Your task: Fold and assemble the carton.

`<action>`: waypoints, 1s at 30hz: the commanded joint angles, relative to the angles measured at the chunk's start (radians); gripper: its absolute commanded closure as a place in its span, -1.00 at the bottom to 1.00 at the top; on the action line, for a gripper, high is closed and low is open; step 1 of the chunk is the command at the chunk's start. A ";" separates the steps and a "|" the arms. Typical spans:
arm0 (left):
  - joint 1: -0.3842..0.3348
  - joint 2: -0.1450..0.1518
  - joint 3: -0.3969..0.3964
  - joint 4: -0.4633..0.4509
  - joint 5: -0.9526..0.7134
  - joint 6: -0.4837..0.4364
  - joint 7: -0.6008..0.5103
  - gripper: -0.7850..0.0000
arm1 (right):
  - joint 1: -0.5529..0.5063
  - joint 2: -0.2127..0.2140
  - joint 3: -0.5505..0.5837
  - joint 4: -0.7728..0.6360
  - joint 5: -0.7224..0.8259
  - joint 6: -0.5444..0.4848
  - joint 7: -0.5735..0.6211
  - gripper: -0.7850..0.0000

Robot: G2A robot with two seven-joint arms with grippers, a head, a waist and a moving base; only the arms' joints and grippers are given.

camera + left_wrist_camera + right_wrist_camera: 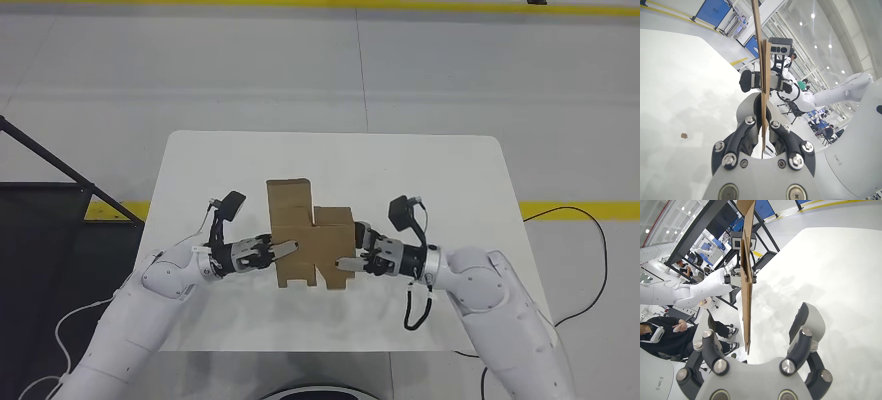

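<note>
A two-armed robot holds a flattened carton over a white worktop, partway through a folding job. At left, the left claw (763, 117) is clamped on the carton (310, 245) at its near left edge. Its two fingers are pressed together on the brown board, so the sheet runs straight out from between them. The carton sits over the middle of the worktop (420, 170), broad face tilted up toward the robot and raised well off the surface. Its tallest panel points away from the robot, and a lower panel steps out to the right. At right, the right claw (756, 315) stands wide apart with one finger on each side of the carton's right edge. That edge hangs edge-on in the gap and, as far as can be told, touches neither pad. The two claws face each other across the sheet, each at its own near corner.

The coming move looks to turn on that right edge. The board lies between the right claw's fingers, so closing there would give a second hold from the nearer arm. The panels could then be bent between the two arms. No panel appears erected yet, so assembly seems at an early stage.
</note>
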 commanded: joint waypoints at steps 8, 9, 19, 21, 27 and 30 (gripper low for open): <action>0.011 0.004 -0.003 -0.009 -0.009 0.000 0.001 1.00 | 0.017 0.002 -0.023 0.003 -0.007 0.018 0.001 1.00; 0.012 0.004 -0.004 -0.010 -0.009 0.000 0.001 1.00 | 0.019 0.002 -0.026 0.004 -0.010 0.023 -0.001 1.00; 0.021 0.001 -0.008 -0.001 -0.019 0.000 0.018 -1.00 | 0.047 0.004 -0.040 0.015 -0.016 0.040 0.004 1.00; 0.022 0.001 -0.014 0.003 -0.030 0.000 0.033 -1.00 | 0.054 0.006 -0.039 0.019 -0.010 0.038 0.014 1.00; 0.029 0.004 -0.054 0.017 -0.110 0.000 0.065 -1.00 | 0.078 0.016 -0.032 0.018 0.029 0.011 0.100 1.00; 0.035 0.009 -0.086 0.027 -0.146 0.000 0.062 -1.00 | 0.091 0.024 -0.029 -0.001 0.043 0.007 0.171 1.00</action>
